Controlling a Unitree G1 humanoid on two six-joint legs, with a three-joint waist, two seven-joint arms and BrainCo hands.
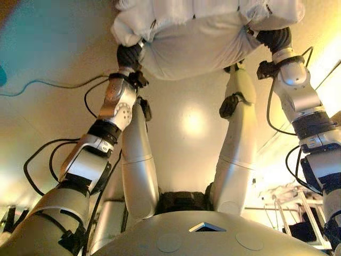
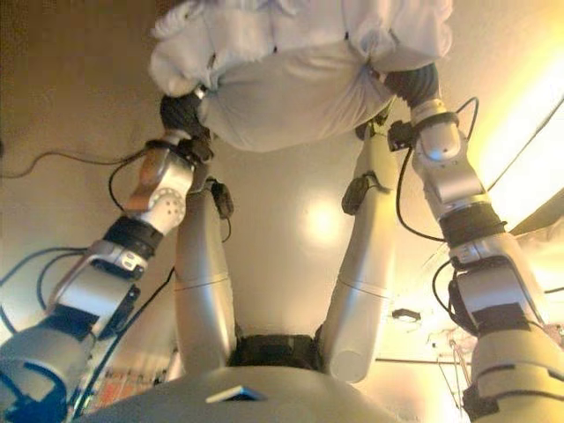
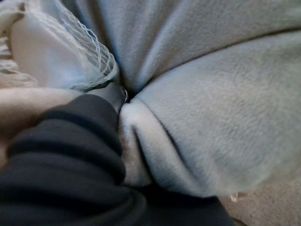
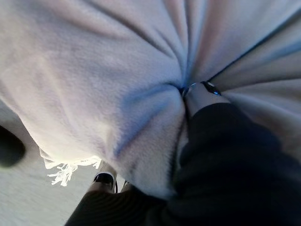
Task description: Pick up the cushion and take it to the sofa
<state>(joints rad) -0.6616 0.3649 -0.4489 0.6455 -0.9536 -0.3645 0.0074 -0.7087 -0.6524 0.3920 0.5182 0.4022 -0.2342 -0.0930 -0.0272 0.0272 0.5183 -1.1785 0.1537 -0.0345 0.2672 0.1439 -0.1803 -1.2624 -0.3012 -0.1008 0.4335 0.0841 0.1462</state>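
A pale grey fleece cushion (image 1: 202, 42) with a white lace fringe (image 4: 66, 169) hangs above the floor, held between both hands in front of me. My left hand (image 1: 129, 55) grips its left end. In the left wrist view a dark finger (image 3: 114, 94) digs into a deep fold of the fleece (image 3: 211, 117). My right hand (image 1: 274, 38) grips the right end. Its thumb (image 4: 202, 94) presses into bunched cloth, and dark-tipped fingers (image 4: 106, 181) show under the cushion's edge. Most of both hands is buried in the cushion.
Below the cushion is a glossy pale floor (image 1: 192, 122). A white metal frame (image 1: 298, 208) stands at the lower right. A teal shape (image 1: 1, 74) shows at the left edge. No sofa shows in any view.
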